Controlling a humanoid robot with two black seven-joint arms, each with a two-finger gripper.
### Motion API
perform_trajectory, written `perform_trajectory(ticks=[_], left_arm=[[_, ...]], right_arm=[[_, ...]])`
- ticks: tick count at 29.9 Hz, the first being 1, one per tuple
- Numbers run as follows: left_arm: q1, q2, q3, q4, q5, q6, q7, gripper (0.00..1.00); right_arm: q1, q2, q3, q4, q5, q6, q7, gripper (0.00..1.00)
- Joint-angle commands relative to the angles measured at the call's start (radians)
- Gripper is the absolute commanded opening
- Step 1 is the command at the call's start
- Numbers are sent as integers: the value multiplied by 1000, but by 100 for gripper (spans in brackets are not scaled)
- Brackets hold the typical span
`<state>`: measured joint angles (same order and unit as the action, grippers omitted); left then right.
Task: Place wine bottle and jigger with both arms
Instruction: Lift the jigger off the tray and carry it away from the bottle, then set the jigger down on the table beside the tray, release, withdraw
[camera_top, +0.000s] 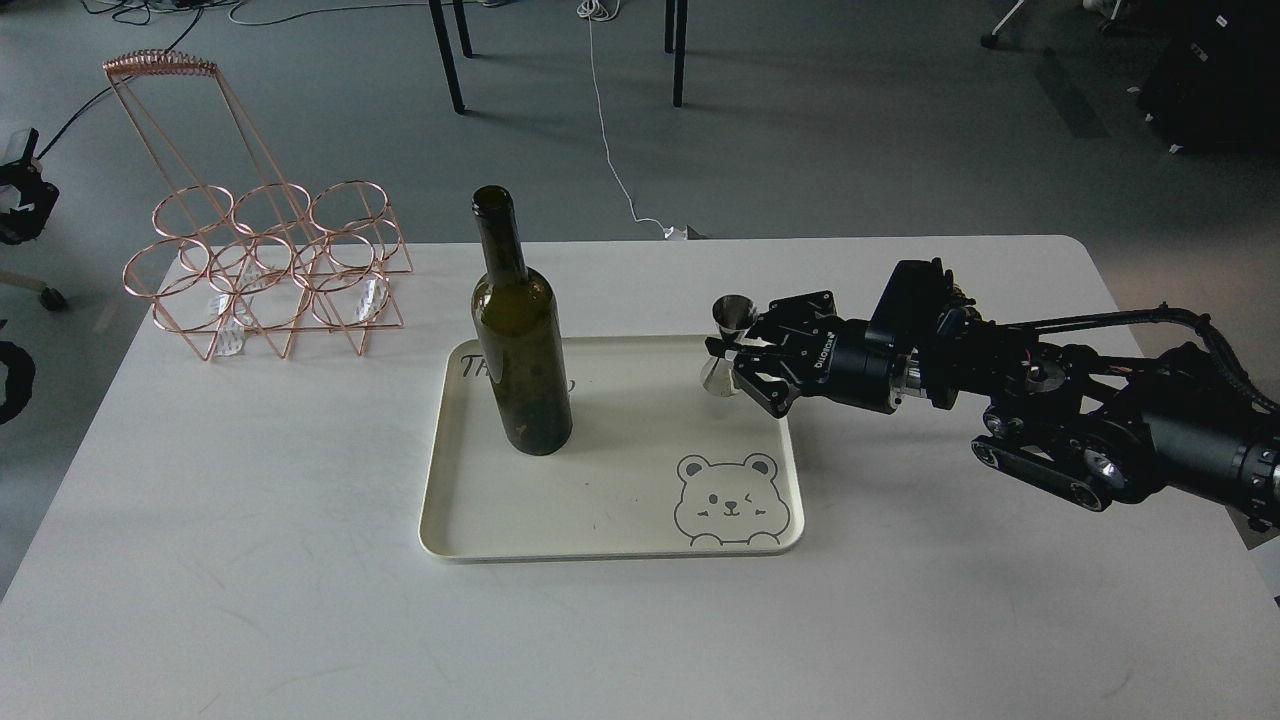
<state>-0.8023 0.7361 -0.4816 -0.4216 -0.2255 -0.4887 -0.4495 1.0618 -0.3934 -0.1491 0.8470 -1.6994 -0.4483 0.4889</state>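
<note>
The wine bottle (520, 340) stands upright on the left part of a cream tray (610, 520). My right gripper (730, 348) comes in from the right and is shut on the waist of the jigger (734, 314). It holds the jigger upright, lifted over the tray's back right corner. Only a dark part of my left arm (20, 200) shows at the far left edge, well away from the bottle. Its fingers cannot be told apart.
A copper wire bottle rack (265, 270) stands at the table's back left. The tray has a bear drawing (727, 500) at its front right. Beyond the table's back edge are chair legs (450, 60) and a white cable (610, 150) on the floor.
</note>
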Motion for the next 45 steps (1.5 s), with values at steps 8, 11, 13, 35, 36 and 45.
perform_trajectory(ticks=[8,11,13,35,36,45], left_arm=[[0,3,0,-5,0,0,2,99],[-1,2,0,-6,0,0,2,99],[-5,2,0,-6,0,0,2,99],[-8,-3,0,-9,0,0,2,99],[-8,-4,0,-9,0,0,2,99],[-8,-3,0,-9,0,0,2,99]], right_arm=[[-112,-269,181,10,128,-10,0,9],[-181,-323,177,7,231,-39,0,9],[-219,-357,177,9,264,-40,0,9],[-416,-323,166,-32,368,-40,0,19],[-417,-314,166,-40,368,-40,0,19],[-417,-300,163,-48,366,-40,0,30]])
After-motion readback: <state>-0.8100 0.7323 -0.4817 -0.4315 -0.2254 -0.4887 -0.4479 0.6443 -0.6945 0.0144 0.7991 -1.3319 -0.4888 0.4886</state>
